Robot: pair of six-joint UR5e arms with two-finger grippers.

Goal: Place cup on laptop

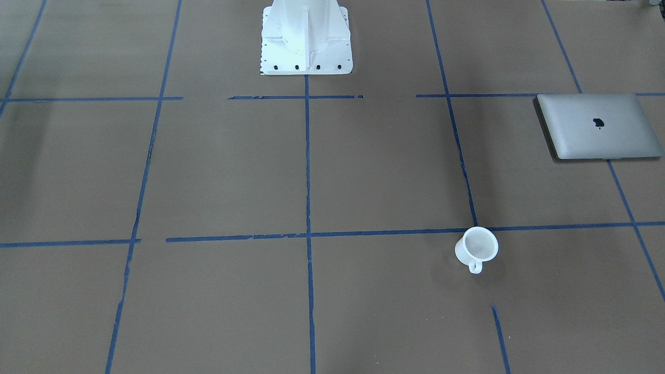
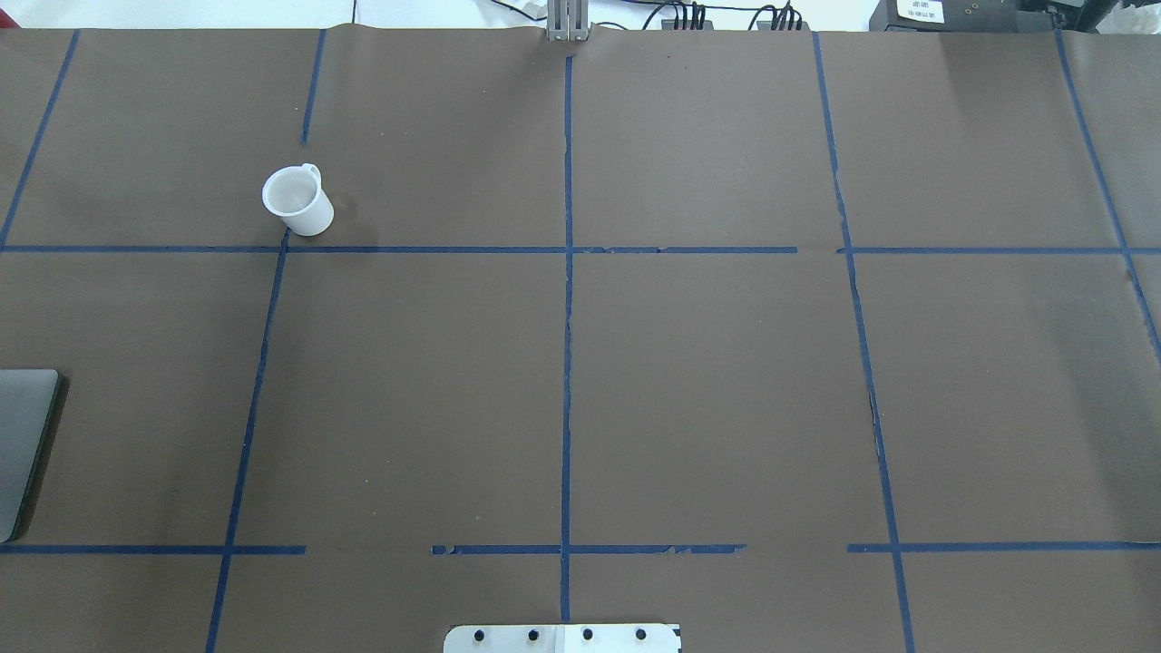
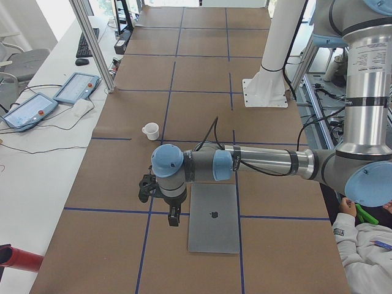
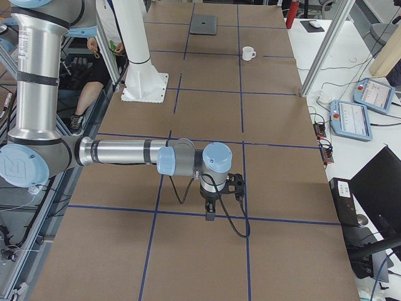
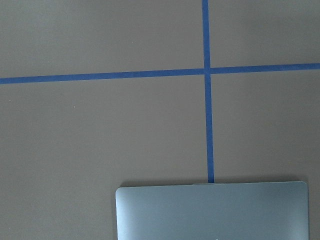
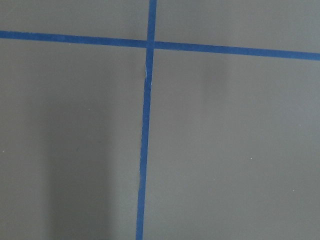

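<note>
The white cup (image 1: 477,246) stands upright on the brown table, handle away from the robot; it also shows in the overhead view (image 2: 295,199) and both side views (image 3: 150,130) (image 4: 249,53). The silver-grey laptop (image 1: 600,126) lies closed and flat at the table's left end (image 2: 23,444) (image 3: 214,217) (image 4: 203,24). My left gripper (image 3: 174,222) hangs above the table beside the laptop; its wrist view shows the laptop's edge (image 5: 212,210). My right gripper (image 4: 209,217) hangs over bare table far from both. I cannot tell whether either is open or shut.
The white robot pedestal (image 1: 306,36) stands at the table's robot-side edge. Blue tape lines (image 2: 567,363) grid the brown cover. Teach pendants (image 3: 73,89) and a metal post (image 3: 92,43) are on the operators' side. A person (image 3: 361,239) sits by the left arm's base.
</note>
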